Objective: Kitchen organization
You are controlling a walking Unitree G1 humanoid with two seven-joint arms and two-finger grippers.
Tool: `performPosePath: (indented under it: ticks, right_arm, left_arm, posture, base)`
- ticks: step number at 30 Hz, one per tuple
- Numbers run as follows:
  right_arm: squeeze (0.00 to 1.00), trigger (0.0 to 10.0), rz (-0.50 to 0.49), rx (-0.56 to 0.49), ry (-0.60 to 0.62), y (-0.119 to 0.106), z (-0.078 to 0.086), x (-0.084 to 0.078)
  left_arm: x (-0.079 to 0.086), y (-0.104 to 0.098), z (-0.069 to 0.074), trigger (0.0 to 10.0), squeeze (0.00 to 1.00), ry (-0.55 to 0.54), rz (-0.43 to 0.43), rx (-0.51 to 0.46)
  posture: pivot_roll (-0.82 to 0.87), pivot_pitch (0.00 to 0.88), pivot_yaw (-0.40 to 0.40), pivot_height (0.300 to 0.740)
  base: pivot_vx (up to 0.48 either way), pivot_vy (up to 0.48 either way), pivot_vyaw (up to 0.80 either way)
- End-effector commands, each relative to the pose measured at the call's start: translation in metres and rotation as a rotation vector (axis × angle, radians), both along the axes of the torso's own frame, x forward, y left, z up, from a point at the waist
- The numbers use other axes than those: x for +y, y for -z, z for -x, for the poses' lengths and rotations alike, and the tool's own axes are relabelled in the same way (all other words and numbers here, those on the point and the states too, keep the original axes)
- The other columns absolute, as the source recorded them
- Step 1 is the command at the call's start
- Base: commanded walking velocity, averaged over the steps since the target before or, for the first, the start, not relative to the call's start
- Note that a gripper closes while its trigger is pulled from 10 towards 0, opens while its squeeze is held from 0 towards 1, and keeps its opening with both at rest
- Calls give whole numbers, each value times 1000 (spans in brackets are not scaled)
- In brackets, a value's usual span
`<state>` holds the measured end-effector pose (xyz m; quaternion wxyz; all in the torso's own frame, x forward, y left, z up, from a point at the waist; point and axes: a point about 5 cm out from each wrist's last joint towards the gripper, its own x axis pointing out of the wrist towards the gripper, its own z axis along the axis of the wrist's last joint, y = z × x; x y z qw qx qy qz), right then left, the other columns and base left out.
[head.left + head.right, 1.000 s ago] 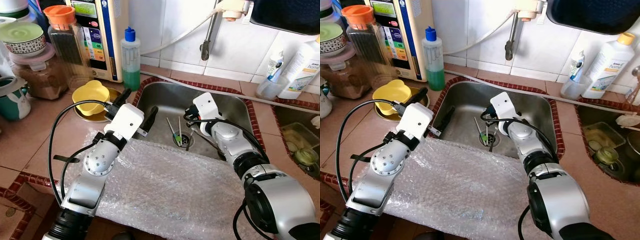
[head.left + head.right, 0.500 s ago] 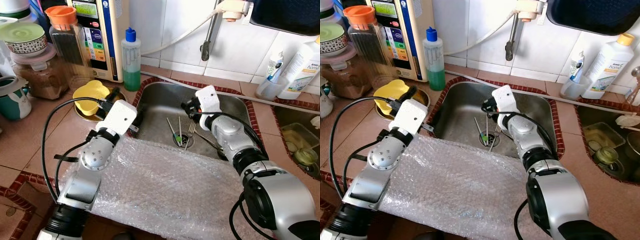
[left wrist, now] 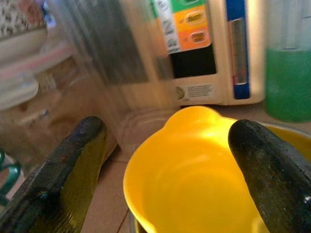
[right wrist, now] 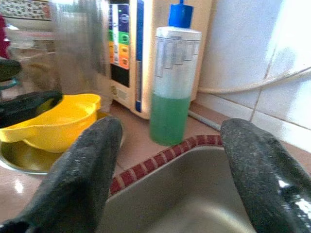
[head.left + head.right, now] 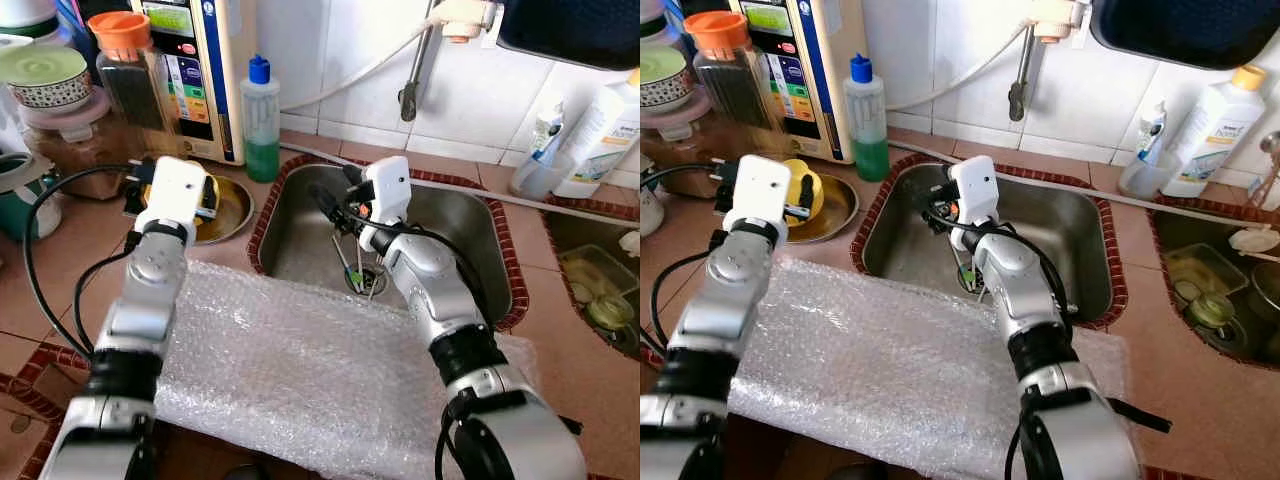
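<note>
A yellow bowl [image 5: 206, 193] sits on a round metal plate [image 5: 233, 205] on the counter left of the sink. My left gripper [image 3: 167, 128] is open right at the bowl; one finger [image 3: 63, 174] is outside its rim and the other finger [image 3: 272, 170] is over the bowl. My right gripper [image 5: 335, 190] hovers open and empty above the left part of the steel sink [image 5: 300, 240], pointing toward the bowl and a bottle of green liquid [image 4: 170, 82]. Pale chopsticks and a fork [image 5: 356, 270] lie by the sink drain.
A sheet of bubble wrap [image 5: 300, 370] covers the counter in front of the sink. Behind the bowl stand a water purifier [image 5: 195, 70], an orange-lidded jar [image 5: 125, 70] and food containers. A tap [image 5: 415, 70] hangs over the sink; detergent bottles [image 5: 600, 130] stand at the right.
My left arm swung left from the sink edge to the yellow bowl. My right gripper rose out of the sink bottom and moved left toward the sink's left rim.
</note>
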<state>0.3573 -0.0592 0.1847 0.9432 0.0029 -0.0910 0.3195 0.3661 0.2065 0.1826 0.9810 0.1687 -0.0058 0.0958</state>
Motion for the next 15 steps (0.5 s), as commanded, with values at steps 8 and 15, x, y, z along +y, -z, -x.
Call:
performPosePath:
  ticks: [8,15]
  right_arm:
    - [1000,10000,-5,10,-73,-12,17,4]
    - [1000,10000,28,5,-101,-17,25,7]
  left_arm:
    - [4,16,-8,10000,0,-102,122,129]
    - [-4,29,-9,10000,0,-111,170,197]
  posture:
    - [99,34,-3,740]
    - [96,30,-6,740]
  base:
    - [0,0,0]
    - [0,0,0]
